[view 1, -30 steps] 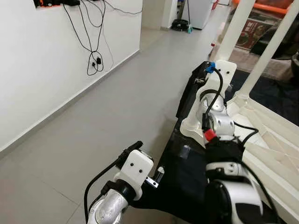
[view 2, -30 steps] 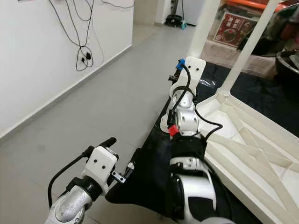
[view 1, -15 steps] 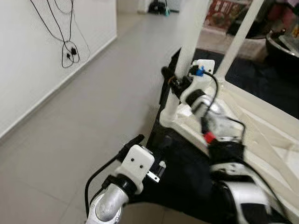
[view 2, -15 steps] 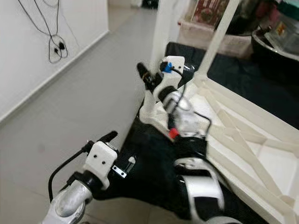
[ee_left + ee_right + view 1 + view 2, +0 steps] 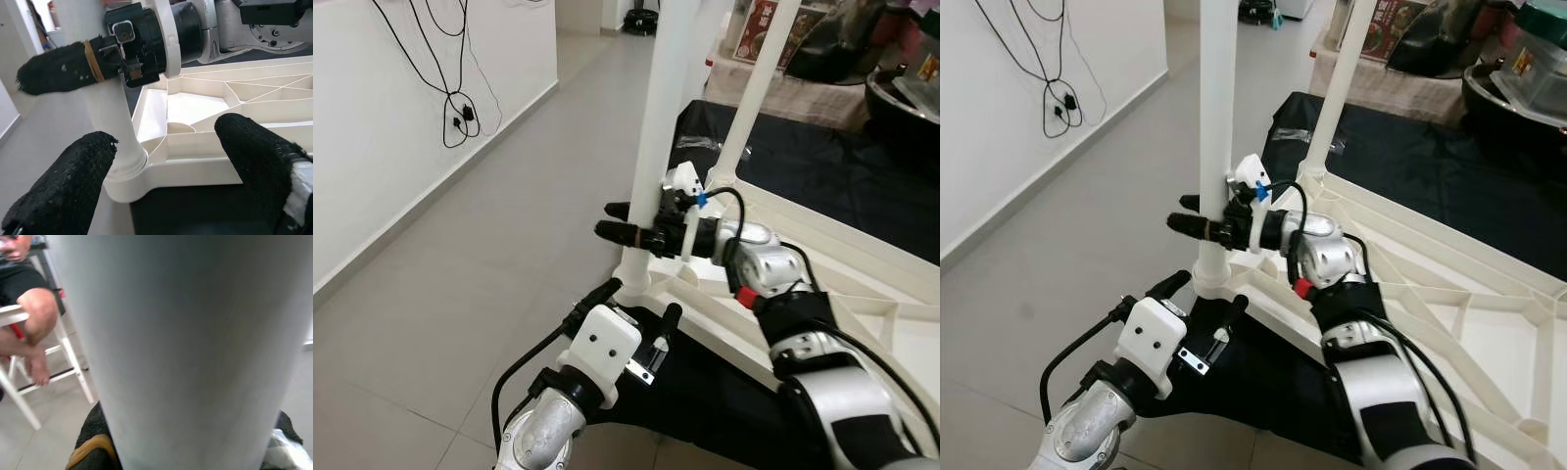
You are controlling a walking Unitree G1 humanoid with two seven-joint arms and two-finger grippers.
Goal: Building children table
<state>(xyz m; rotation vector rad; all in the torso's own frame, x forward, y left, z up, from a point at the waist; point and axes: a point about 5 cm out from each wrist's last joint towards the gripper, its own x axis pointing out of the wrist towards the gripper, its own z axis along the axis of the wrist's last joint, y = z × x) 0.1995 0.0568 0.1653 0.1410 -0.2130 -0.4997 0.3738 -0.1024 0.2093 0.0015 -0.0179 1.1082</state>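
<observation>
A white children's table [image 5: 862, 294] lies upside down on a black cloth, its legs standing up. My right gripper [image 5: 612, 220] reaches sideways to the near corner leg [image 5: 661, 117] and is shut on it, one black finger on each side. In the right wrist view that leg [image 5: 186, 347] stands right against the camera, with a fingertip [image 5: 93, 450] at its edge. My left gripper [image 5: 638, 299] hangs open just in front of the leg's base [image 5: 122, 161], holding nothing. A second white leg [image 5: 754, 98] stands behind.
The black cloth [image 5: 803, 157] covers the work table under and behind the children's table. A white wall with hanging cables [image 5: 460, 108] runs along the left, with bare grey floor beside it. Boxes and a dark pot [image 5: 901, 98] stand at the back right. A person's legs [image 5: 29, 313] show beside a white chair.
The camera has swung, so the whole scene has shifted. My right gripper has moved left, turned sideways and closed around the near table leg. The left gripper has kept its place, still open.
</observation>
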